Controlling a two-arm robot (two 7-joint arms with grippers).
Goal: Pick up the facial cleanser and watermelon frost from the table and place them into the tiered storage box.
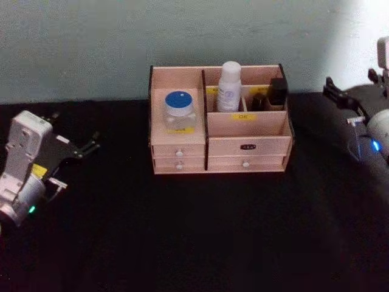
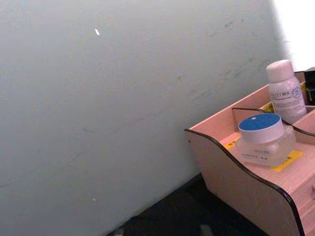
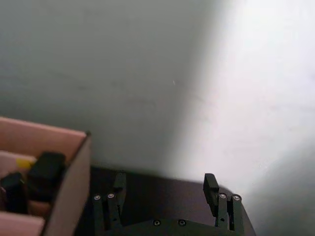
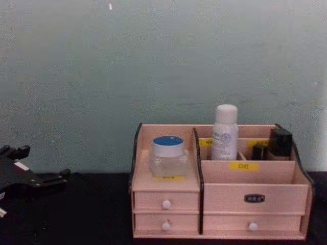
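Both grippers, left (image 1: 76, 149) and right (image 3: 165, 189), sit open and empty, well clear of the box (image 1: 243, 146), so stay parked; the jar (image 1: 179, 109) and bottle (image 1: 229, 86) look stowed.

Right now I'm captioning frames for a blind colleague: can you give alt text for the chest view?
A pale pink wooden tiered storage box with white-knobbed drawers stands on a black table before a grey-green wall. A blue-lidded clear jar sits on its left shelf, and a white bottle stands upright in a rear compartment. The left gripper rests low at the left edge, empty.
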